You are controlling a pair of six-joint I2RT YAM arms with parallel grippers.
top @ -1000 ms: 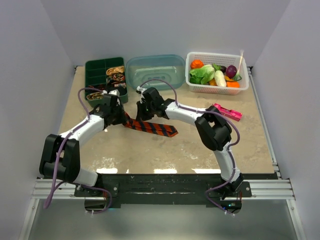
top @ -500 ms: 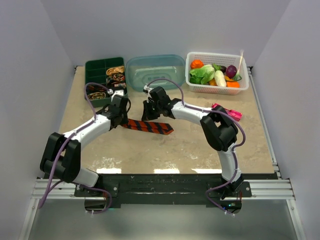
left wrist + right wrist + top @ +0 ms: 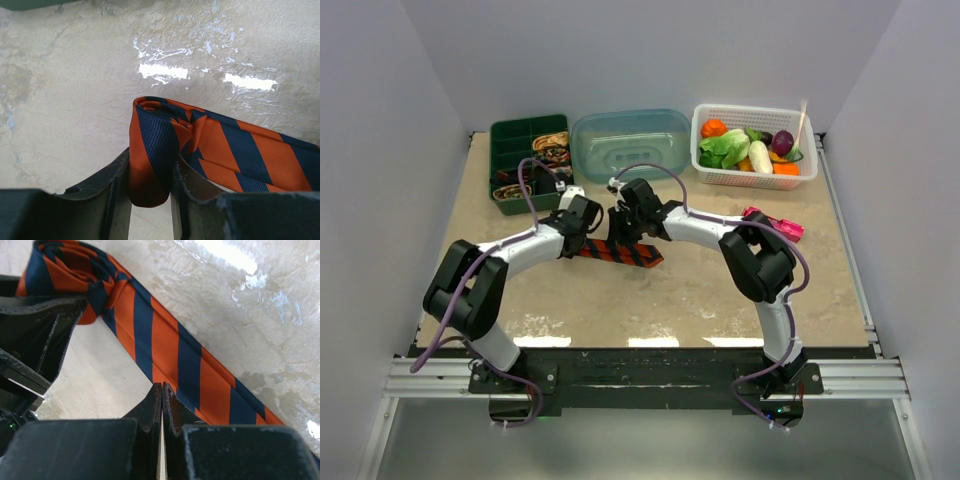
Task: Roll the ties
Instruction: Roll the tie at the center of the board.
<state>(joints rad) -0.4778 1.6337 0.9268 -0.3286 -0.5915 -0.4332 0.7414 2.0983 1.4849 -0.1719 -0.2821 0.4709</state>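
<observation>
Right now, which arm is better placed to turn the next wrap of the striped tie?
Left. The left end effector grips the rolled end of the orange striped tie and could likely turn it onward; the right end effector is shut, empty, beside the flat tail.

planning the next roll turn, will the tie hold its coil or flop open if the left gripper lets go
Probably floppy: the tie is thin fabric, its tail lying flat on the table. The coil is pinched by the left gripper, so it would likely loosen if released. The table looks glossy, so a pushed tie may slide, not roll.
</observation>
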